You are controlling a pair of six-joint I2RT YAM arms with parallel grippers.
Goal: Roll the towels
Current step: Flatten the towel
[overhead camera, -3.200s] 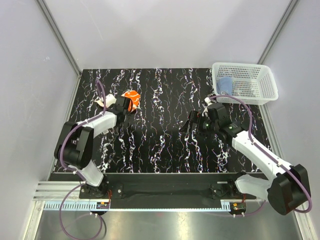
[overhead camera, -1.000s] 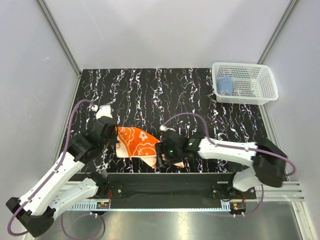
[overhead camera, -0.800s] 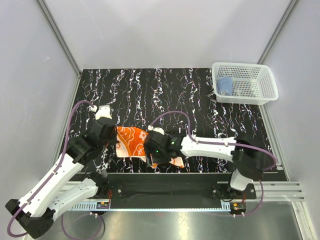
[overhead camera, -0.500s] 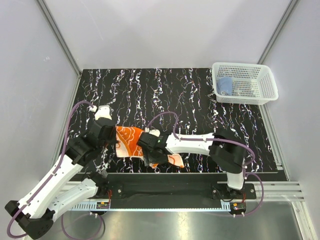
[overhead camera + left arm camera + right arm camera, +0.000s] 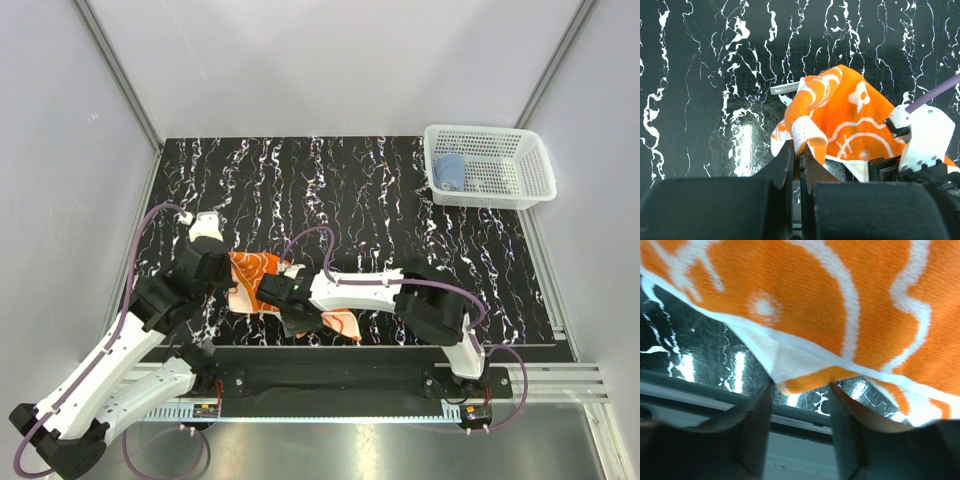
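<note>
The orange towel with white swirls lies partly spread near the table's front left. My left gripper is shut on a raised fold at the towel's near corner. The right arm reaches left across the towel, and the right gripper sits at its front edge. In the right wrist view the orange towel fills the top. A white-edged corner of it hangs between the open fingers of the right gripper. The light blue towel lies in the basket.
The white mesh basket stands at the back right corner of the black marbled table. The table's front edge and its metal rail run just below the right gripper. The right arm's white link shows beside the towel.
The right arm has swept left over the orange towel and its jaws have narrowed. The left gripper has closed on the towel and risen.
</note>
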